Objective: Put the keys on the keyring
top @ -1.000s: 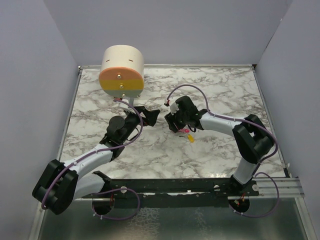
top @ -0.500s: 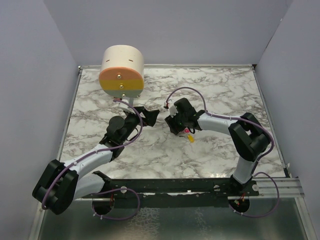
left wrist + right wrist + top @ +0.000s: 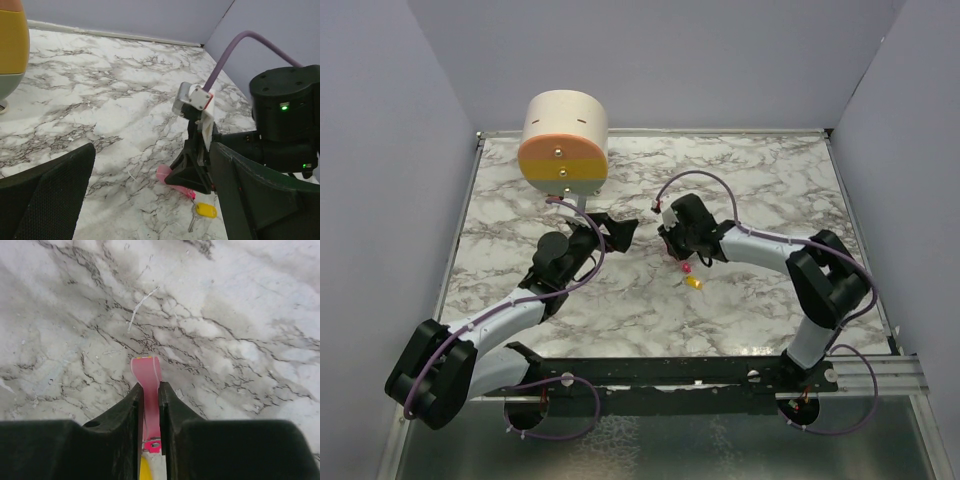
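The keyring, a pink strap (image 3: 146, 372), lies on the marble near the table's middle, and my right gripper (image 3: 148, 386) is shut on it, pinching its sides. The strap's free end sticks out past the fingertips (image 3: 167, 175). The keys (image 3: 693, 283), a small yellow-headed piece with a metal blade (image 3: 206, 210), lie on the table at the strap's ring end, just in front of the right gripper (image 3: 681, 256). My left gripper (image 3: 615, 232) hovers open to the left of it, its fingers (image 3: 55, 195) wide apart and holding nothing.
A large cream-and-orange cylinder (image 3: 565, 145) stands on a post at the back left, behind the left arm. Purple cables loop over both wrists. Grey walls (image 3: 380, 200) close the table on three sides.
My right gripper's jaws have closed from about half open onto the pink strap. The yellow key has shifted slightly toward the near edge. The left arm has stayed put.
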You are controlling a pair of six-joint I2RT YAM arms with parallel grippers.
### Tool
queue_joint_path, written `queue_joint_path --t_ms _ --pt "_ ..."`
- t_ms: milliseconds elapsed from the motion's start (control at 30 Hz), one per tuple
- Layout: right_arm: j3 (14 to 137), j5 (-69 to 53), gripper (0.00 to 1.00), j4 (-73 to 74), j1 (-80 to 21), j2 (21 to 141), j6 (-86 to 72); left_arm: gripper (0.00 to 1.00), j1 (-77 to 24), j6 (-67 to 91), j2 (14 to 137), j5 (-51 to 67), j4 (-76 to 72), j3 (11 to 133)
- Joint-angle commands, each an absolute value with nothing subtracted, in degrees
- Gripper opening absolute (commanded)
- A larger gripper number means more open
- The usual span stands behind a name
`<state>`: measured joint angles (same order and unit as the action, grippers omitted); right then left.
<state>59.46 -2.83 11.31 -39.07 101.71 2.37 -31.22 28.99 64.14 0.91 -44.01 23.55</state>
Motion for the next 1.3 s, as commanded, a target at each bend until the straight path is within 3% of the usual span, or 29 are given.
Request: queue_joint_path --t_ms 0,667,1133,1267 --pt "57.56 1.4 0.16 4.48 -39.47 93.36 -0.29 0.99 -30.94 29.44 63.31 1.37 -44.0 23.03" --pt "48.17 5.4 0.14 -11.42 -39.49 63.1 -5.74 0.99 -30.94 30.56 64.04 6.84 -47.47 22.51" --pt "43.09 1.68 0.14 -16.42 -39.54 51.37 -6.79 0.99 -31.03 30.81 65.36 9.11 -50.24 22.4" --pt "43.9 6.85 0.14 -13.91 -39.52 52.12 -6.99 0.99 -31.07 31.0 65.8 9.42 -50.62 22.34"
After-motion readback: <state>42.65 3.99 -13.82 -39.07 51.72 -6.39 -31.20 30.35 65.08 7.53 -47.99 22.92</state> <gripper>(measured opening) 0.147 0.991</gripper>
